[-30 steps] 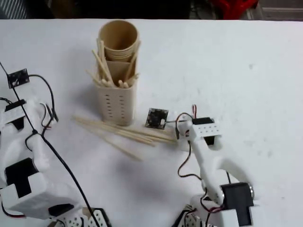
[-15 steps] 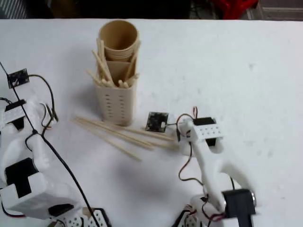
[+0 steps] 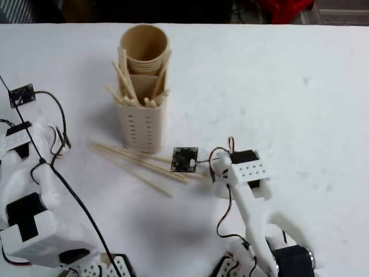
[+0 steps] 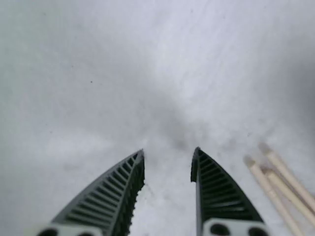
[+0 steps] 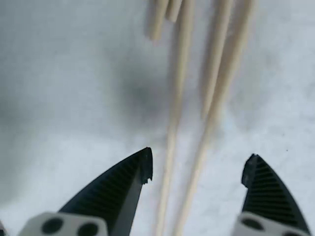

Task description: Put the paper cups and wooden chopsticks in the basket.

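Right wrist view: the right gripper (image 5: 199, 157) is spread wide and empty, its jaws straddling loose wooden chopsticks (image 5: 216, 73) that lie flat on the white table (image 5: 59, 98). Left wrist view: the left gripper (image 4: 168, 151) is parted a little, holding nothing, with chopstick ends just beside it. High view: paper cups (image 3: 144, 43) stand stacked in the basket (image 3: 141, 130), the loose chopsticks at six o'clock from it.

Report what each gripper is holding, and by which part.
Nothing is held. The right gripper is open over loose chopsticks lying on the table; the left gripper is open over bare table.
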`<action>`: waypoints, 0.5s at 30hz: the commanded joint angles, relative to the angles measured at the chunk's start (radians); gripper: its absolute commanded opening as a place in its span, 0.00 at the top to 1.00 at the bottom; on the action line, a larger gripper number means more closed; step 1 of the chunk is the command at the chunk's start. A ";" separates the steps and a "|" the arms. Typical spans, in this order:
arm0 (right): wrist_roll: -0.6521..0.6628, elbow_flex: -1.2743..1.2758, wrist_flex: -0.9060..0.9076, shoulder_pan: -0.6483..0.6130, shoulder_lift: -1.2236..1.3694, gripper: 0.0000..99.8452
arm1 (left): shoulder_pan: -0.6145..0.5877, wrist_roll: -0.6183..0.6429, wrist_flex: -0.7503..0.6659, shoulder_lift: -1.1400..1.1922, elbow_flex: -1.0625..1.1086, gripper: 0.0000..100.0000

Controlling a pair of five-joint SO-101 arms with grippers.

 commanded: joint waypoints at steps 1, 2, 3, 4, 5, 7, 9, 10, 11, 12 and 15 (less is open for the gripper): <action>0.008 -0.025 -0.021 -0.013 0.031 0.69 | -0.010 0.012 -0.011 -0.005 -0.005 0.83; 0.008 -0.035 -0.035 -0.012 0.062 0.70 | -0.010 0.012 -0.009 -0.005 -0.005 0.83; 0.008 -0.052 -0.045 -0.010 0.096 0.70 | -0.010 0.012 -0.009 -0.005 -0.005 0.83; 0.008 -0.074 -0.051 -0.008 0.133 0.70 | -0.010 0.012 -0.009 -0.005 -0.005 0.83; 0.008 -0.100 -0.051 -0.008 0.174 0.70 | -0.010 0.012 -0.009 -0.005 -0.005 0.83; 0.008 -0.150 -0.048 -0.010 0.254 0.70 | -0.010 0.012 -0.009 -0.005 -0.005 0.83; 0.005 -0.196 -0.048 -0.010 0.325 0.71 | -0.010 0.012 -0.009 -0.005 -0.005 0.83; 0.006 -0.218 -0.048 -0.008 0.358 0.74 | -0.010 0.012 -0.009 -0.005 -0.005 0.83; 0.006 -0.236 -0.048 -0.008 0.389 0.78 | -0.010 0.012 -0.009 -0.005 -0.005 0.83; 0.008 -0.253 -0.044 -0.008 0.414 0.83 | -0.010 0.012 -0.009 -0.005 -0.005 0.83; 0.008 -0.304 -0.008 -0.008 0.449 0.98 | -0.010 0.012 -0.009 -0.005 -0.005 0.83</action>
